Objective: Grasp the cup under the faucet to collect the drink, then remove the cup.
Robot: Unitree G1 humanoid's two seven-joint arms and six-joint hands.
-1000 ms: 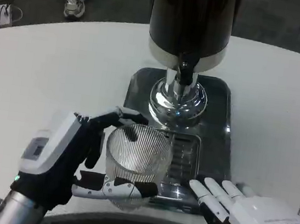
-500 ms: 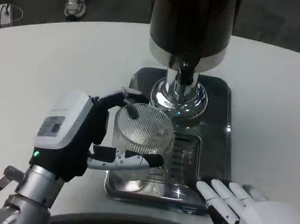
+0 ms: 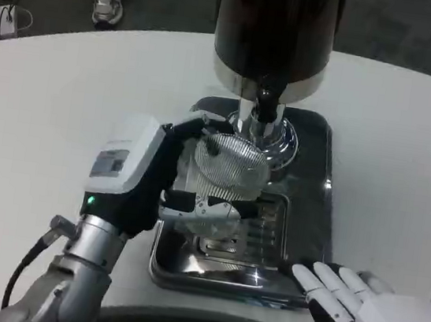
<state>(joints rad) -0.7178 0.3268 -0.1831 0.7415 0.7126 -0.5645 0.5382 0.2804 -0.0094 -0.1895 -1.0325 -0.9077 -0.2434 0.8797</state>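
In the head view, the left robot hand [image 3: 146, 172] grips the ribbed clear cup [image 3: 224, 182], fingers wrapped around its far rim and its near side, holding it tilted above the drip tray [image 3: 308, 213]. The cup sits over the tray's slotted grate [image 3: 250, 233], just in front of the dispenser's chrome base [image 3: 281, 142] and slightly to the left of the black faucet [image 3: 264, 104]; whether its rim is truly beneath the spout is hard to tell from this angle. The dark dispenser [image 3: 273, 26] rises at the far middle of the white tabletop [image 3: 64, 101]. The right robot hand [image 3: 363, 307] hovers over the near right edge of the tabletop, fingers stretched out flat and apart, holding nothing, its fingertips near the tray's near right corner.
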